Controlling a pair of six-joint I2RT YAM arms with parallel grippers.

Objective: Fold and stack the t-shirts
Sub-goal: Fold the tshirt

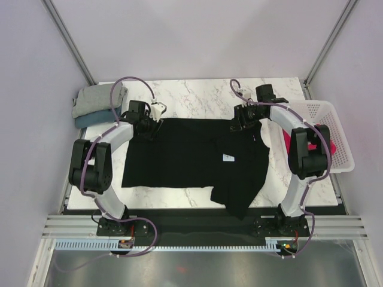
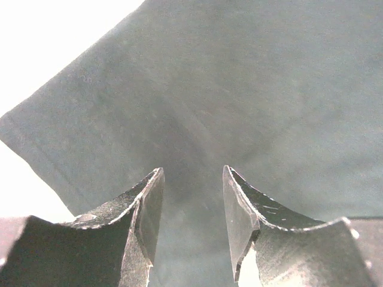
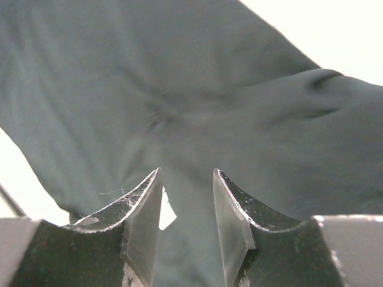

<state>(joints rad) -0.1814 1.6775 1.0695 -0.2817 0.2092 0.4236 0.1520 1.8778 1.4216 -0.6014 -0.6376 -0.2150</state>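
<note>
The black t-shirt (image 1: 179,158) lies spread across the middle of the marble counter (image 1: 197,95), its left part flat and squared off, its right part rumpled and doubled over itself, with a small white tag (image 1: 227,157) showing near that fold. At the near right a flap of the shirt reaches the counter's front edge and seems to hang a little past it, though the dark strip below makes that hard to judge. The left gripper (image 1: 152,128) sits at the shirt's far left corner; in its wrist view the left gripper (image 2: 191,173) has its jaws partly apart with a clear gap, and the black cloth (image 2: 239,89) lies flat beyond them, its hemmed edge running off to the left, not pinched. The right gripper (image 1: 240,124) is over the far right edge of the shirt; the right gripper (image 3: 187,173) also shows parted jaws with nothing clamped, and the cloth (image 3: 149,72) under it is puckered into a small crease. At the far left corner of the counter a folded grey t-shirt (image 1: 99,98) rests on a folded dusty blue one (image 1: 90,119) — a neat little stack, only a little apart from the black shirt. On the right a white mesh basket (image 1: 344,164) overhangs the counter's side, and the pink-red t-shirt (image 1: 286,142) lies inside it, partly hidden by the right arm.
</note>
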